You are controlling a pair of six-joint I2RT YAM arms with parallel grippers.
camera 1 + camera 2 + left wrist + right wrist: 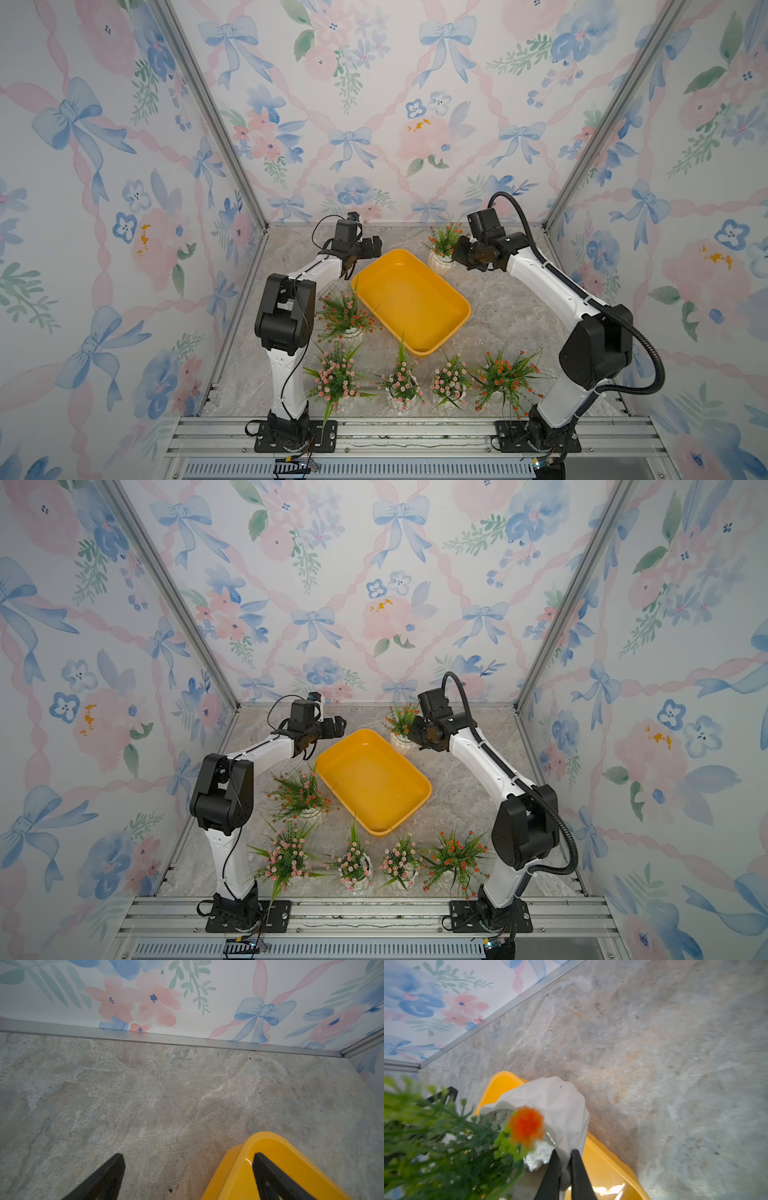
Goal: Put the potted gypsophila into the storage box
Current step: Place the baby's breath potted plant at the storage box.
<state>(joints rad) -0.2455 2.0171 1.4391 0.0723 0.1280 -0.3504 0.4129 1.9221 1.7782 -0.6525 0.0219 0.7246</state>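
Note:
The yellow storage box (451, 320) (415, 802) lies at an angle mid-table. At its far right corner my right gripper (457, 254) (564, 1152) is shut on the rim of a white pot (556, 1105) (438, 264). This is a potted gypsophila (401, 721) with orange-red blossoms, held tilted beside the box rim (604, 1163). My left gripper (372, 248) (188, 1157) stands open and empty at the box's far left corner (268, 1142), one finger over the box and one over the table. Several more pots stand on the table: orange-red (345, 316) (505, 378) and pink (336, 376) (401, 384) (451, 380).
Floral-papered walls (374, 124) with metal frame posts (208, 112) close in the marble-look table (511, 307) on three sides. The arm bases (291, 432) (540, 432) are bolted to a rail at the front edge, close in front of the row of pots.

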